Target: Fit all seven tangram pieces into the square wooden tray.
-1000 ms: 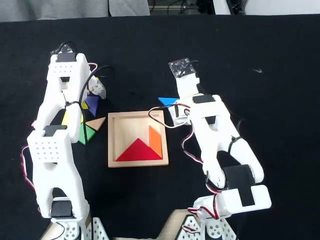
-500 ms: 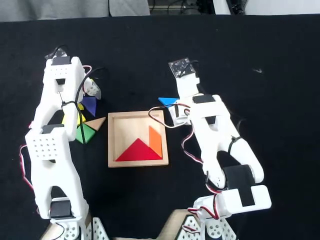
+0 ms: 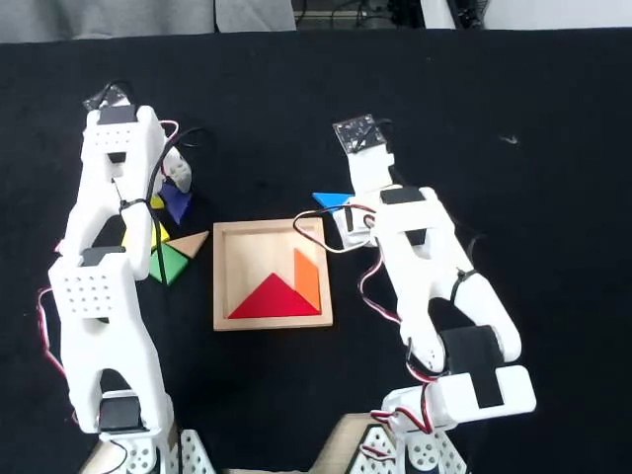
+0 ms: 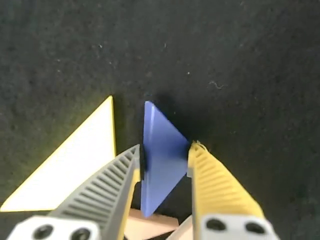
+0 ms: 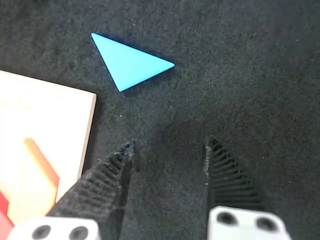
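A black cloth (image 3: 523,247) covers the table, and the two white arms stand over it, the left arm (image 3: 99,296) along the left side of the tray (image 3: 272,226) and the right arm (image 3: 434,276) along its right side. The square wooden tray lies between them, flat on the cloth. Two pieces lie inside it: a red triangle (image 3: 274,298) against the near edge, and an orange piece (image 3: 308,278) beside it along the right wall; the rest of the tray floor is bare wood. The other pieces lie outside. A yellow triangle (image 4: 75,170) sits left of the tray, partly under the left arm, with a green square (image 3: 170,265) just beside it and a small tan triangle (image 3: 191,242) pointing at the tray's far left corner. The dark blue triangle (image 4: 160,135) is beyond these, close beside the yellow one but apart from it, and the left gripper (image 4: 166,149) pinches it: one finger presses each of its edges. A light blue triangle (image 5: 131,62) lies on the cloth just past the tray's far right corner. The right gripper (image 5: 170,146) hangs over bare cloth near that corner with its fingers partly open, holding nothing, the light blue triangle a little beyond its tips.
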Controlling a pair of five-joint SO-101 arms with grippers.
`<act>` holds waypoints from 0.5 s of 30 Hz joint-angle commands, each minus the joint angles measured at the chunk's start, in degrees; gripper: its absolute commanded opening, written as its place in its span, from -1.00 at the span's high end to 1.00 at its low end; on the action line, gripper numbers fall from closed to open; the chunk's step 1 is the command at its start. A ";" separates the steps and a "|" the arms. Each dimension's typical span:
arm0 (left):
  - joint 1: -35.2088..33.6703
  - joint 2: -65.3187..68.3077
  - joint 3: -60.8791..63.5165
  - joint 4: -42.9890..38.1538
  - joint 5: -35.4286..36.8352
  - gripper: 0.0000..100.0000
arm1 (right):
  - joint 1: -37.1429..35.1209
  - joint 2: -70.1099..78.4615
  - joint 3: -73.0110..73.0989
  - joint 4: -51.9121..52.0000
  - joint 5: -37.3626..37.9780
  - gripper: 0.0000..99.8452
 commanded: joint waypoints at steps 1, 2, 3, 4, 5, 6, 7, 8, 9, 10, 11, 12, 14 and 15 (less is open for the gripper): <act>3.30 -0.97 -6.90 5.89 -0.18 0.70 | -1.05 -3.12 -0.40 -0.88 0.70 0.58; 3.47 -0.62 -8.48 6.59 -0.18 0.70 | -1.05 -3.12 -0.40 -0.88 0.70 0.58; 3.47 -0.44 -9.71 7.03 -0.18 0.70 | -1.05 -3.12 -0.40 -0.88 0.70 0.58; 3.56 -0.44 -10.77 7.12 -0.18 0.70 | -1.05 -3.12 -0.40 -0.88 0.70 0.58; 3.56 -0.44 -11.47 7.12 -0.26 0.70 | -1.05 -3.12 -0.40 -0.88 0.70 0.58; 3.56 -0.44 -12.00 7.12 -0.44 0.70 | -1.05 -3.12 -0.40 -0.88 0.70 0.58; 3.56 -0.44 -12.44 7.21 -1.58 0.70 | -1.05 -3.12 -0.40 -0.88 0.70 0.58; 3.65 -0.44 -12.88 7.30 -3.16 0.70 | -1.05 -3.12 -0.40 -0.88 0.70 0.58; 4.09 -0.79 -13.23 7.30 -4.75 0.70 | -1.05 -3.12 -0.40 -0.88 0.70 0.58; 4.44 -1.05 -13.67 7.30 -5.98 0.70 | -1.05 -3.12 -0.40 -0.88 0.70 0.58; 4.70 -1.05 -14.20 7.38 -6.86 0.70 | -1.05 -3.12 -0.40 -0.88 0.70 0.58; 5.05 -1.05 -14.90 7.47 -7.38 0.70 | -1.05 -3.12 -0.40 -0.88 0.70 0.58; 6.20 -1.05 -15.96 7.74 -8.62 0.70 | -1.05 -3.12 -0.40 -0.88 0.70 0.58; 6.64 -1.05 -16.22 7.91 -9.93 0.70 | -1.05 -3.12 -0.40 -0.88 0.70 0.58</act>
